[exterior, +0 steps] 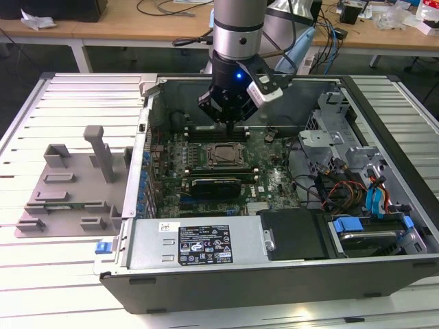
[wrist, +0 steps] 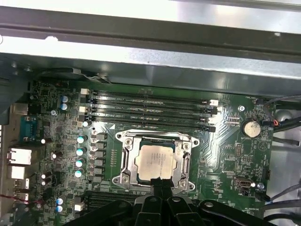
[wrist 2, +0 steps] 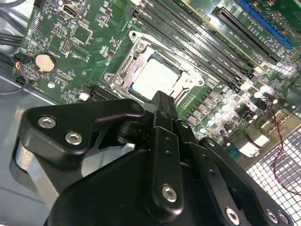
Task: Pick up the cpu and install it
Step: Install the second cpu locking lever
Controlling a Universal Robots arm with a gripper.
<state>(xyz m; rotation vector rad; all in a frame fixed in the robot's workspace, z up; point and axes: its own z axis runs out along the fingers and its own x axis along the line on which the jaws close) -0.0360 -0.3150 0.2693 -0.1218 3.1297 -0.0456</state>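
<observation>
Inside the open PC case (exterior: 384, 205), cpu (wrist: 156, 161) sits seated in mobo socket frame (wrist: 126, 160), gripper (wrist: 161, 184) just above w/ fingers together, empty; chip judged light, rigid, fragile underside, so grip by opposite edges only.

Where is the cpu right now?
The cpu sits in the motherboard socket inside the open computer case, below the memory slots in the first wrist view, with the gripper directly above it.
</observation>
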